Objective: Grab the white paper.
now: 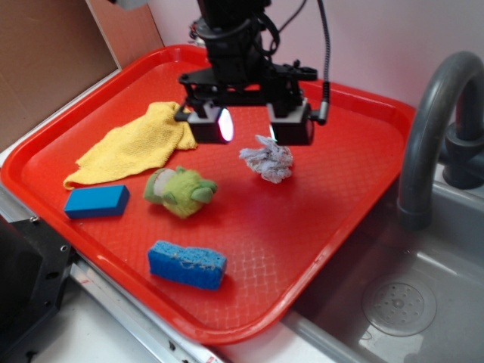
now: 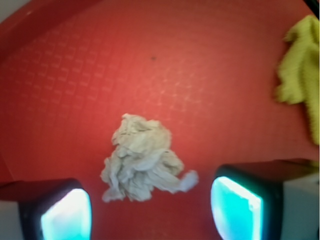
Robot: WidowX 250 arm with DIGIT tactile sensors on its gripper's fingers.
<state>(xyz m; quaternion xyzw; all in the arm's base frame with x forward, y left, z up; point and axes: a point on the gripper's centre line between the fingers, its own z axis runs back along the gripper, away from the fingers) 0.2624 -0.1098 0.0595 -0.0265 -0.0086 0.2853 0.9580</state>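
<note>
Two fingers (image 1: pixel 225 125) stand spread wide with nothing between them, hanging over the red tray (image 1: pixel 325 219). The gripper (image 1: pixel 249 125) is a little behind the paper (image 1: pixel 267 162) in the exterior view. The paper lies loose on the tray, right of the green plush (image 1: pixel 180 190) and well apart from the yellow cloth (image 1: pixel 132 145). In the wrist view the wad (image 2: pixel 142 161) sits between the two lit pads (image 2: pixel 66 215), but nearer the left one, with a loose tail reaching toward the right.

The main risk, as I judge it, is that off-centre lie: if the fingers close as they are, one pad meets the wad first and shoves it sideways, or they pinch only the tail and the light paper slips free on lifting. How far above the tray the fingers hang is hard to tell; dropping too little would close them over the top, while too much would press the tips into the tray. The sponges (image 1: pixel 187 264) and plush look too far away to interfere.
</note>
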